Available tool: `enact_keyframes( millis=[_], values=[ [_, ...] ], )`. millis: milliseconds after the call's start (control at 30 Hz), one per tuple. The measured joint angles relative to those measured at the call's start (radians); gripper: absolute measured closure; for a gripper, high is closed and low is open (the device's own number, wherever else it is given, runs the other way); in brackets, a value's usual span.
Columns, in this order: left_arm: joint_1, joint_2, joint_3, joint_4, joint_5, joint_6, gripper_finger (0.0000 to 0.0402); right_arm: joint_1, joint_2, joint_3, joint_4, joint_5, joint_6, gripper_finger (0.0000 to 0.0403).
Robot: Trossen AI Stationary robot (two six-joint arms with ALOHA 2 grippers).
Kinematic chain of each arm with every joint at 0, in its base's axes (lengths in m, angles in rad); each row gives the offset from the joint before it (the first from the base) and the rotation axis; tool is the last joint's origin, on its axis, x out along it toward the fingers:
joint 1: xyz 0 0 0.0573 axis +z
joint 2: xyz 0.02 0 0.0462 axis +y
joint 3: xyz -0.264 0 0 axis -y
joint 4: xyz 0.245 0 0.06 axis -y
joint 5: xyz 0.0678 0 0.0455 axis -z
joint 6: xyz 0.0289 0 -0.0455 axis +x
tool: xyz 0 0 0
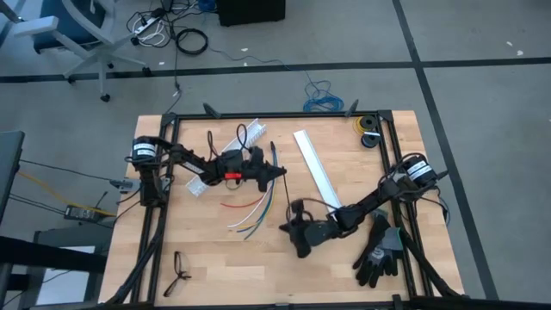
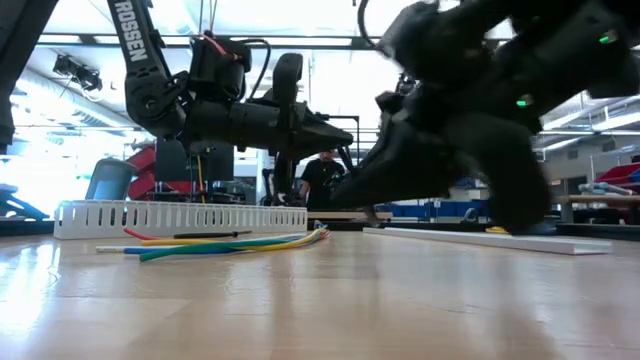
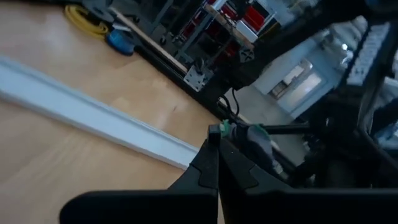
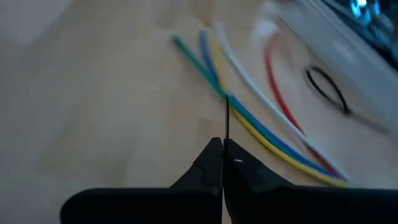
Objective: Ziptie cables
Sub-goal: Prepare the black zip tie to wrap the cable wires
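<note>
Cables (image 1: 250,211) loose, fanned on the table left of centre, not yet tied. Right gripper (image 4: 222,149) low at centre, fingers pinched on a thin black strip (image 4: 226,118). Left gripper (image 1: 277,171) just above cables, fingers closed, holding the strip's other end. Bundling, threading, cinching all left.

Smooth pale wood table (image 1: 362,185), glossy plastic-sheathed cables (image 4: 261,134), matt black hands
</note>
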Motion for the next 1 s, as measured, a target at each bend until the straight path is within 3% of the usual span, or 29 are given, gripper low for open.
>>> enact_keyframes(
  millis=[167, 333, 500, 767, 1000],
  values=[
    [-0.021, 0.0, -0.004, 0.009, -0.032, 0.132, 0.0401, -0.062, -0.01, -0.072, 0.088, -0.018, 0.182, 0.0403],
    [-0.017, 0.0, -0.041, 0.08, -0.069, 0.257, 0.0401, -0.123, -0.072, -0.218, 0.328, -0.109, 0.298, 0.0403],
    [-0.017, 0.0, -0.046, 0.14, -0.069, 0.458, 0.0401, -0.232, -0.13, -0.306, 0.517, -0.285, 0.413, 0.0403],
    [-0.024, -0.001, -0.042, 0.126, -0.05, 0.803, 0.0401, -0.405, -0.134, -0.282, 0.542, -0.647, 0.531, 0.0403],
    [-0.025, -0.001, -0.043, 0.136, -0.101, 0.99, 0.0401, -0.496, -0.134, -0.28, 0.588, -0.83, 0.634, 0.0403]
  ],
)
